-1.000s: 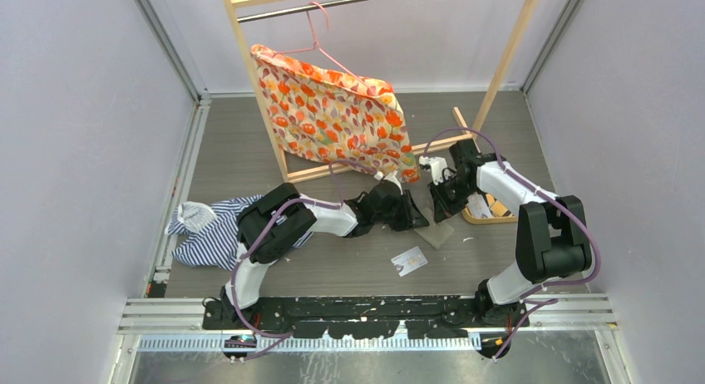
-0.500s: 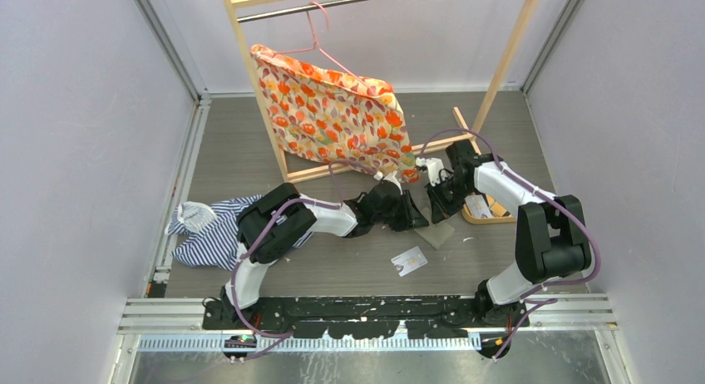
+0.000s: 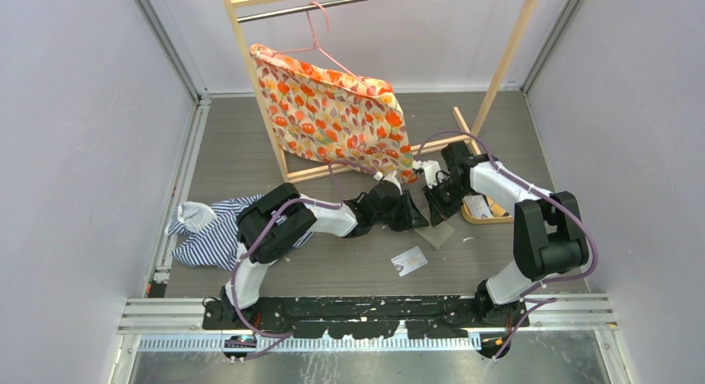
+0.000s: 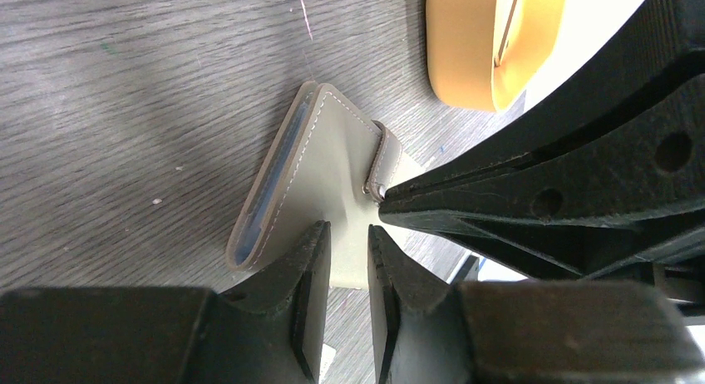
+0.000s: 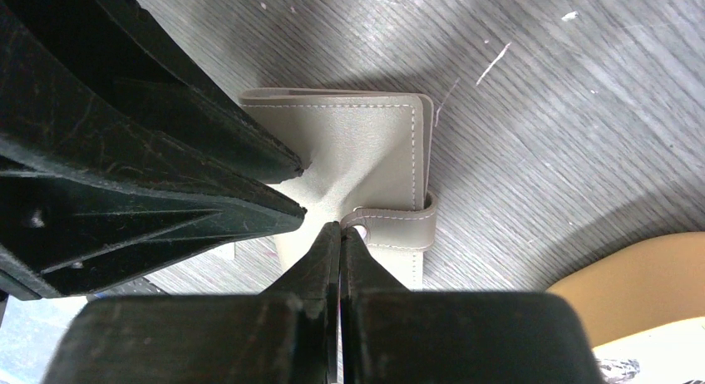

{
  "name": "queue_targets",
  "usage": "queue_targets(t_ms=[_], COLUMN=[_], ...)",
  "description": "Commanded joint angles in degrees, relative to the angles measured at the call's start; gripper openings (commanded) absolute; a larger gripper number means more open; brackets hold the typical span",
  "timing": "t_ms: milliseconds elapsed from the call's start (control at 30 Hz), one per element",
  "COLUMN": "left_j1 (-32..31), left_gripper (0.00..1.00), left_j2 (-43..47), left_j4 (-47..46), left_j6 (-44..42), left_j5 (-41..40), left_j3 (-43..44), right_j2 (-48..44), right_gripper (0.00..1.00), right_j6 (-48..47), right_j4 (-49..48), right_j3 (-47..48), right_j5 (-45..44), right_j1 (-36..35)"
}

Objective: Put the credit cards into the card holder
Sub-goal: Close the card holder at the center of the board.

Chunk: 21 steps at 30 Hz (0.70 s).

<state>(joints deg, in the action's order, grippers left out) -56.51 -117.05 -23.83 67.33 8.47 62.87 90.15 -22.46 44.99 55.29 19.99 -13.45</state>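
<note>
The taupe card holder (image 3: pixel 438 233) lies folded on the table between both grippers; it also shows in the left wrist view (image 4: pixel 324 160) and the right wrist view (image 5: pixel 366 143). My left gripper (image 3: pixel 413 214) (image 4: pixel 349 243) rests on its puckered cover from the left, jaws close together. My right gripper (image 3: pixel 432 208) (image 5: pixel 341 228) is shut, its tips on the end of the snap tab (image 5: pixel 399 222) (image 4: pixel 387 155). One white credit card (image 3: pixel 409 260) lies on the table just in front. Another pale card (image 3: pixel 478 204) lies in the tray. The black and tan cards are not in view.
An oval tan wooden tray (image 3: pixel 482 219) (image 4: pixel 457 43) sits just right of the holder. A wooden clothes rack with a flowered cloth (image 3: pixel 332 110) stands behind. A striped garment (image 3: pixel 208 230) lies at the left beside the left arm.
My right arm has shifted slightly left and away, its gripper staying at the holder. The left arm, the holder and the white card have not visibly moved.
</note>
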Motion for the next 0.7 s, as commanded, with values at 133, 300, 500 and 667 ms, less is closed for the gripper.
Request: queue_targets(t_ms=[133, 300, 500, 667], left_j1=[0.4, 0.4, 0.4, 0.5], left_gripper=[0.25, 0.25, 0.25, 0.25], left_j2=[-1.4, -1.3, -1.3, -1.4], left_j4=[2.6, 2.6, 2.6, 2.6], left_j6=[-0.7, -0.8, -0.8, -0.7], left_j5=[-0.6, -0.6, -0.7, -0.6], left_j3=[-1.6, -1.6, -1.6, -1.5], right_j2=[-2.3, -3.8, -4.2, -2.4], right_gripper=[0.01, 0.01, 0.01, 0.01], right_j6=[1.3, 1.5, 1.8, 1.3], right_j4=[-2.7, -2.9, -3.4, -2.9], right_j3=[0.8, 0.6, 0.4, 0.5], right_j5=[-1.2, 0.1, 0.2, 0.2], right_j1=[-0.3, -0.1, 0.0, -0.1])
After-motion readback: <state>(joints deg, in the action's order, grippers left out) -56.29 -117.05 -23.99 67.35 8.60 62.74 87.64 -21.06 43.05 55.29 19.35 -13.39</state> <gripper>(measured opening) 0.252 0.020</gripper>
